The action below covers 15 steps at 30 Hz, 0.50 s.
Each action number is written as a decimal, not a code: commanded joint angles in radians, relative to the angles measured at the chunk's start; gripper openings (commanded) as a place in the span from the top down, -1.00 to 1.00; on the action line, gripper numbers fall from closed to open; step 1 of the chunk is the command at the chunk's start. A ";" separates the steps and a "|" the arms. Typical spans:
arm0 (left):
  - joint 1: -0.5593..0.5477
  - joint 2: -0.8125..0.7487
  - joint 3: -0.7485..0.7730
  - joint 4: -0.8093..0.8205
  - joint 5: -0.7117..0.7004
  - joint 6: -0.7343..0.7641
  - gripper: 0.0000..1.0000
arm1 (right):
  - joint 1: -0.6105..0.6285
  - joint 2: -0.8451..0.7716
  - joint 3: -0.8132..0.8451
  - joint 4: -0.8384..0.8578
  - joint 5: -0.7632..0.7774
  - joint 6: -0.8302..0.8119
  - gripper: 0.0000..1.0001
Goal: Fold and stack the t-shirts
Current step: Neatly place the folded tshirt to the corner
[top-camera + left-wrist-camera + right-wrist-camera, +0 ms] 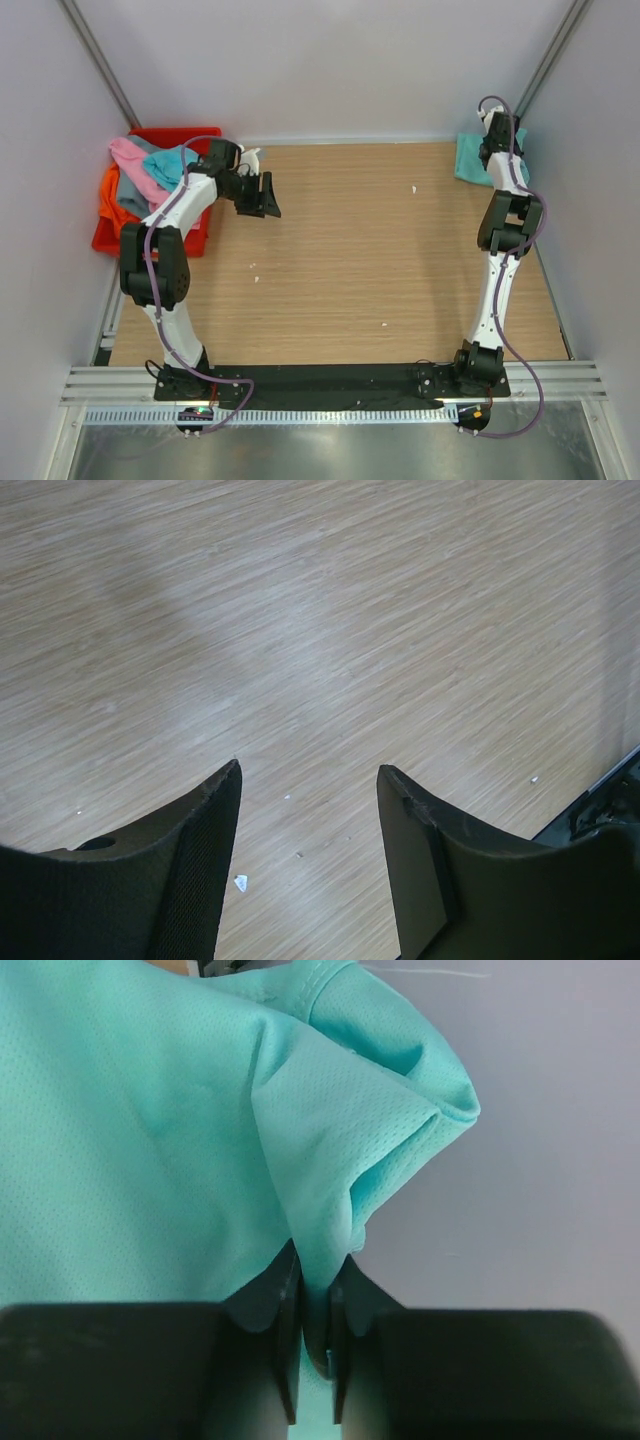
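Observation:
A mint green t-shirt (pixel 474 160) lies folded at the table's far right corner, and its cloth (pixel 150 1140) fills the right wrist view. My right gripper (pixel 494 142) (pixel 315 1270) is shut on a pinched fold of it beside the right wall. Pink (pixel 132 160), turquoise blue (pixel 172 165), orange (pixel 107 190) and grey (pixel 130 200) t-shirts are heaped in the red bin (pixel 195 240) at the far left. My left gripper (pixel 262 200) (pixel 308 780) hangs open and empty over bare wood, just right of the bin.
Pale walls close in the table on the left, back and right. Small white specks (pixel 413 188) dot the wood. A black rail (pixel 330 378) with both arm bases runs along the near edge.

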 commanded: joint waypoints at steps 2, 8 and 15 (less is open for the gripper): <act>-0.002 -0.024 -0.003 0.035 -0.004 0.022 -0.17 | -0.003 -0.024 0.017 0.170 0.067 -0.007 0.36; -0.002 -0.021 -0.011 0.044 0.008 0.020 -0.18 | 0.000 -0.346 -0.368 0.430 0.052 0.121 -0.41; -0.004 -0.001 0.007 0.052 0.056 -0.004 -0.16 | 0.002 -0.685 -0.513 0.125 -0.239 0.454 -0.90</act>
